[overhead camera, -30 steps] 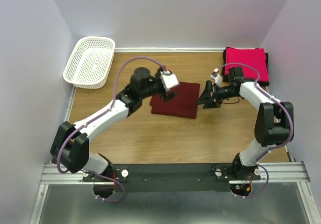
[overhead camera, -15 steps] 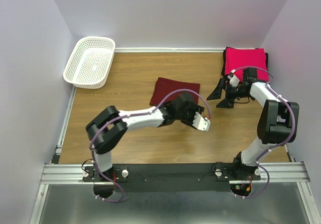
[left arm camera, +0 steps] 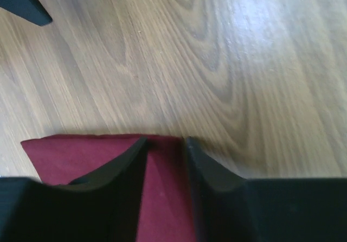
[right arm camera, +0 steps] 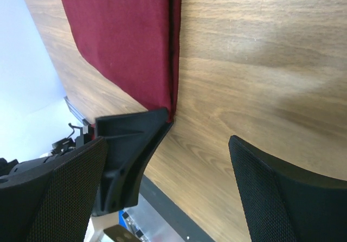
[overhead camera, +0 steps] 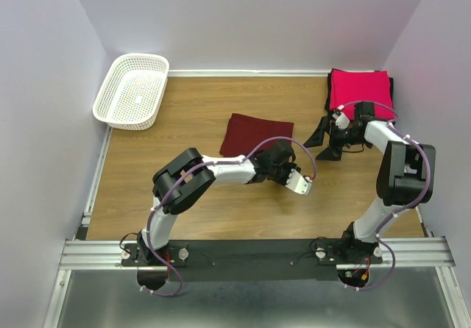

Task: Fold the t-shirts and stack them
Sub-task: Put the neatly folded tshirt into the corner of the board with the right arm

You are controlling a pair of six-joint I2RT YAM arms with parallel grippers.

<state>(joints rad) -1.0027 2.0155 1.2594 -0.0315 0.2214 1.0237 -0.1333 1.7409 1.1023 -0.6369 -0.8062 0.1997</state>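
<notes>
Top view, garment position: the folded maroon t-shirt [overhead camera: 254, 133] lies flat mid-table, well apart from the pink-red t-shirt [overhead camera: 360, 93] at the far right corner. A black t-shirt [overhead camera: 391, 96] shows at that one's edge.
Top view, long axis: the fold runs left to right, slightly tilted.
Top view, left tool: the left gripper [overhead camera: 298, 182] sits at the fold's near right corner, so the garment lies away and to its left.
Top view, right tool: the right gripper [overhead camera: 324, 140] sits just beside the fold's right edge, between the fold and the pink-red t-shirt.
Left wrist view, tool state: the jaws are partly apart with a narrow gap. The left gripper [left arm camera: 165, 141] meets the maroon t-shirt [left arm camera: 81, 152] at its edge. Cloth shows in the gap, but no clamp is visible.
Left wrist view, surface: bare wooden table [left arm camera: 217, 63] lies beyond.
Right wrist view, tool state: the right gripper [right arm camera: 179, 155] has its jaws spread wide and holds nothing.
Right wrist view, relation: the maroon t-shirt [right arm camera: 124, 41] lies ahead, its corner nearest.
Judgement: the left arm is the nearer one for a corner pinch.
</notes>
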